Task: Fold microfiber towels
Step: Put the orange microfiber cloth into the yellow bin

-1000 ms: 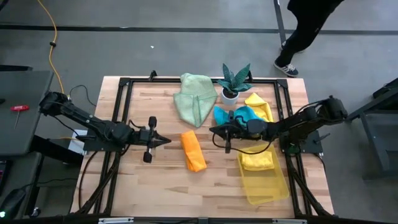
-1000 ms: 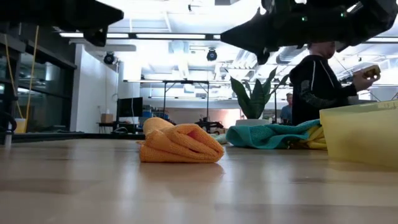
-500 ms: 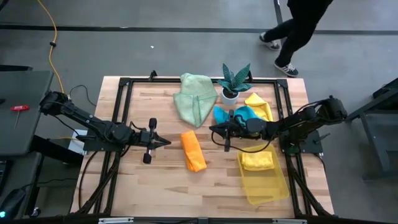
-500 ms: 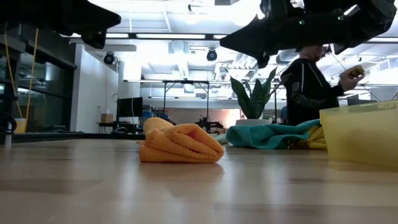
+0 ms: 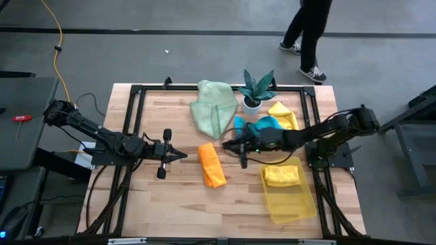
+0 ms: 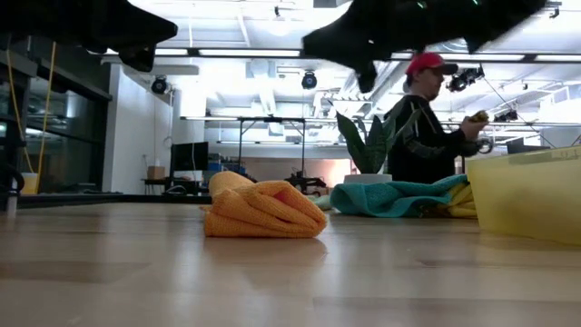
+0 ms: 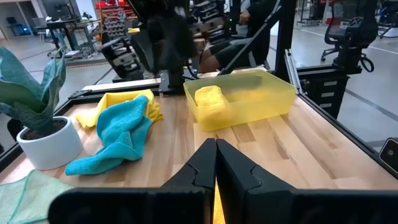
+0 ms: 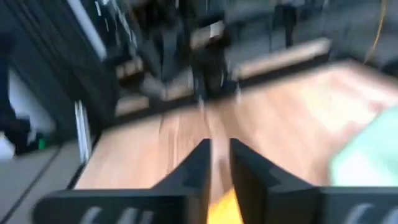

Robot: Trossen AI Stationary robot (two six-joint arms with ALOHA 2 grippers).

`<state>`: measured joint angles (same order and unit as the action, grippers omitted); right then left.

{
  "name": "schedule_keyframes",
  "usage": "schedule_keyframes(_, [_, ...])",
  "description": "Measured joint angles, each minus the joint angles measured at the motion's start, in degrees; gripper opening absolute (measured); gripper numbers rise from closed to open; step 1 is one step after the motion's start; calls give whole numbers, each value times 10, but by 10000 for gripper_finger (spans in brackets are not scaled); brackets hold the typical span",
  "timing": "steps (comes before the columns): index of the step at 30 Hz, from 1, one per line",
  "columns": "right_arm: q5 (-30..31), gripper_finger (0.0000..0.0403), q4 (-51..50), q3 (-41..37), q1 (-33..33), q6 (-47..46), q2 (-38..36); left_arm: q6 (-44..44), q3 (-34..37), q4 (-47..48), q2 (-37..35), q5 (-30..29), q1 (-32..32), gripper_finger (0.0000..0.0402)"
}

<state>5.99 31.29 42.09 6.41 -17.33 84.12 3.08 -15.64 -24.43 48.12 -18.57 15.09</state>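
A folded orange towel [image 5: 212, 165] lies mid-table. A pale green towel [image 5: 213, 107] lies spread at the far edge. Crumpled teal [image 5: 262, 126] and yellow [image 5: 283, 114] towels lie beside it. Another folded yellow towel [image 5: 281, 175] sits in the translucent yellow tray [image 5: 291, 203]. My right gripper [image 5: 227, 145] hovers level above the table between the teal and orange towels, slightly open, with nothing between its fingers [image 8: 217, 155]. My left gripper [image 5: 181, 155] waits left of the orange towel, shut and holding nothing [image 7: 216, 152].
A small potted plant [image 5: 256, 90] stands at the far edge between the green and yellow towels. A black frame rail [image 5: 136, 122] runs around the tabletop. A person [image 6: 427, 127] stands beyond the far edge. Bare wood [image 5: 177, 204] lies near the front left.
My right gripper has moved toward the table's left edge, away from the teal towel, and has rolled somewhat. The towels have stayed where they were. The person behind the table has walked along the far side.
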Motion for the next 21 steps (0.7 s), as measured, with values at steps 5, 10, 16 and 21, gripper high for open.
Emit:
schedule_keyframes(5, [22, 139, -315, 162, 13, -38, 69, 0, 0, 4, 0, 0, 0, 0])
schedule_keyframes(10, [38, 195, -488, 252, 3, -130, 161, -9, 0, 13, 0, 0, 0, 0])
schedule_keyframes(16, [-48, 201, -486, 278, -4, -219, 246, -9, 0, 26, 0, 0, 0, 0])
schedule_keyframes(21, [-60, 201, -485, 293, -3, -278, 279, -9, 0, 26, 0, 0, 0, 0])
